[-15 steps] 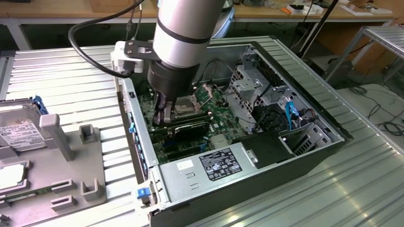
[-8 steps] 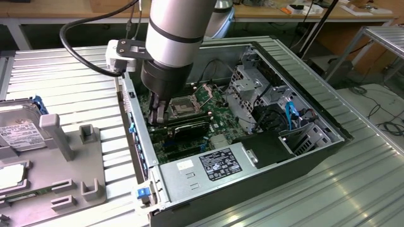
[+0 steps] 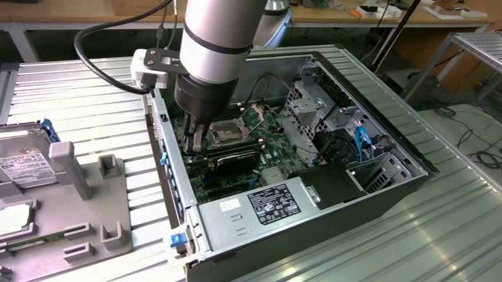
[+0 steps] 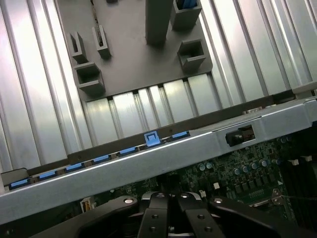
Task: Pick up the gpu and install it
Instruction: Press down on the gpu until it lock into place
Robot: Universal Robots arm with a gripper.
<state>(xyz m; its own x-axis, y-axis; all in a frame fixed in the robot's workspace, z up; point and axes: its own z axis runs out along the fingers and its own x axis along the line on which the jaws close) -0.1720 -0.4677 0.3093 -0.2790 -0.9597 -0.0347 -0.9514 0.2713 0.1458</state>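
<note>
Inside case [image 3: 368, 135], arm upright — end effector [image 3: 194, 148] closed

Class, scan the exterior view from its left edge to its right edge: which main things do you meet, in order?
Hard drive → grey holder tray → hand low inside the open computer case → gpu on the motherboard → silver drive cage → blue cable → case's right wall.

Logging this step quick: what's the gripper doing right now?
Gripper: shut, down inside the case at the gpu; it is not gripping it.
</note>
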